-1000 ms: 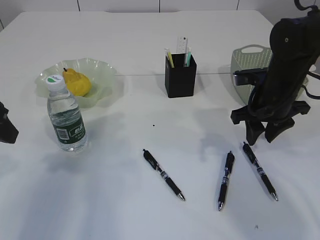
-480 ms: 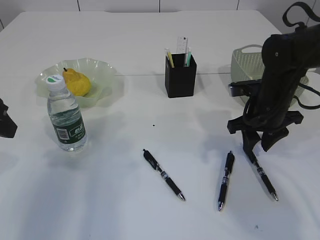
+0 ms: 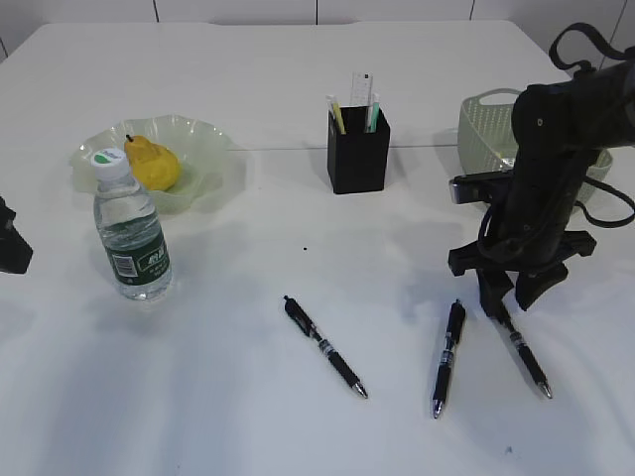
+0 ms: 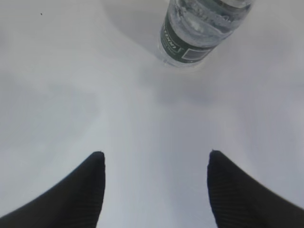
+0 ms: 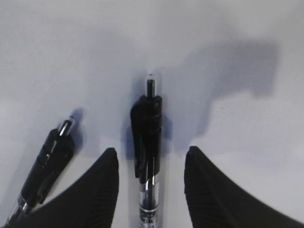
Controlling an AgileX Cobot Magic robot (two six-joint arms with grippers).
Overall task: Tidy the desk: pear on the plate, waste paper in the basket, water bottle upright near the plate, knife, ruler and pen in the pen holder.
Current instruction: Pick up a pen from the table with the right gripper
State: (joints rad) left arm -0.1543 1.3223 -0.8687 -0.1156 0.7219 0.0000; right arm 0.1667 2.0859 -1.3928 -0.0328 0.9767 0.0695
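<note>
A pale green glass plate (image 3: 203,164) with a wavy rim held the yellow pear (image 3: 152,164), its stem up. Just in front of it the clear plastic water bottle (image 3: 132,234) stood upright, white cap on and a dark green label round its middle. The square black pen holder (image 3: 358,149) held a pale ruler (image 3: 362,91) and a few thin sticks, one yellow, one greenish; which of them was the knife could not be told. A light green basket (image 3: 490,124) with a perforated wall sat at the right, its inside hidden behind the arm.

Three black click pens lay on the smooth white table (image 3: 248,79): a left pen (image 3: 324,346), a middle pen (image 3: 447,356) and a right pen (image 3: 517,340). The right gripper (image 3: 508,295) stood over the right pen with its ribbed black fingers (image 5: 97,190) spread on either side of the barrel, not touching it. The left gripper (image 4: 153,190) hung spread apart above bare table near the bottle, holding nothing.
</note>
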